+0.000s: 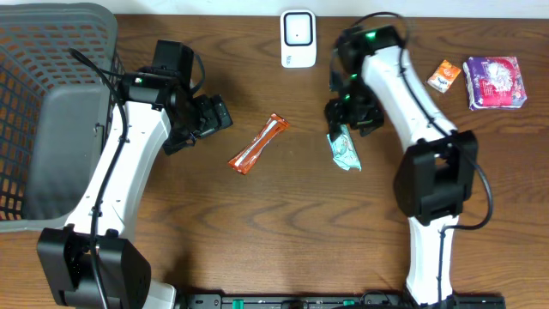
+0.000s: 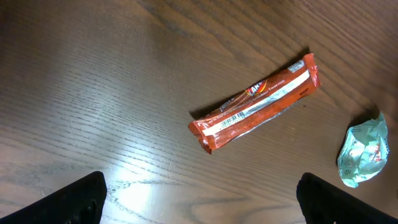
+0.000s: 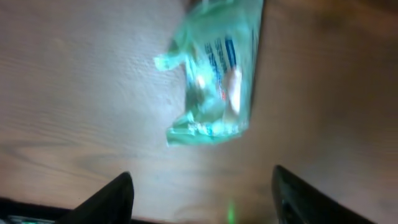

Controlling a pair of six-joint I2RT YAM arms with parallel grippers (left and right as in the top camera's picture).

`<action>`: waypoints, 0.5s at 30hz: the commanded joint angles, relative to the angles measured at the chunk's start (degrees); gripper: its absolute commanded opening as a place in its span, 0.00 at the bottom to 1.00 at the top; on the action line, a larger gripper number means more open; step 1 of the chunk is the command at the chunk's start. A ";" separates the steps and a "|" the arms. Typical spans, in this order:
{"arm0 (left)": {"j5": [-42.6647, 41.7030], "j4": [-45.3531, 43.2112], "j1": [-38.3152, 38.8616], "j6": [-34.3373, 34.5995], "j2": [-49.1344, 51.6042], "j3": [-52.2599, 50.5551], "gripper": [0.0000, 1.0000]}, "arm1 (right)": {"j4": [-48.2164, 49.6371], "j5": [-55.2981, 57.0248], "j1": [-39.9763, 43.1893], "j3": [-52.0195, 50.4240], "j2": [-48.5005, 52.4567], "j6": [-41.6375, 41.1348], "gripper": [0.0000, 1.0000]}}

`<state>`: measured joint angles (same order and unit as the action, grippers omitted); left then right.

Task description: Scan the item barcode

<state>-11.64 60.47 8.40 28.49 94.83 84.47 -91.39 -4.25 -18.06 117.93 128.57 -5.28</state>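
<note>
Presently the green packet (image 1: 345, 151) lies flat on the desk (image 1: 257, 232), just ahead of the right end effector (image 3: 202, 199), whose jaws stand apart with nothing between them. It looks light, soft and crinkly (slippery film, I'd guess), so a pinch across its flatter middle seems safest. The left end effector (image 2: 202, 200) hangs spread wide and empty above the orange bar (image 2: 255, 102). The white scanner (image 1: 298, 39) sits at the far edge.

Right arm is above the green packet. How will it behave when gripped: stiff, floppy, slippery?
The green packet looks thin and crumpled, with a twisted end, so it will probably flop and fold. Its film glares under the light, so it may slip. Lying flat on the table, it should slide, not roll, if pushed.
</note>
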 commanded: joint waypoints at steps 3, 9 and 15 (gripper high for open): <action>0.59 0.33 -0.09 -0.35 0.33 0.61 0.98 | -0.90 11.56 -3.67 -1.49 -1.38 -4.46 0.58; 0.61 0.33 -0.09 -0.35 0.33 0.61 0.98 | 3.61 16.39 -5.20 -7.17 -1.38 -10.49 0.55; 0.61 0.33 -0.09 -0.35 0.33 0.61 0.98 | 7.21 18.03 -6.56 -10.21 -1.38 -13.55 0.33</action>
<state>-11.64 60.47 8.40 28.49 94.83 84.47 -84.75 10.22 -23.20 108.27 128.55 -15.27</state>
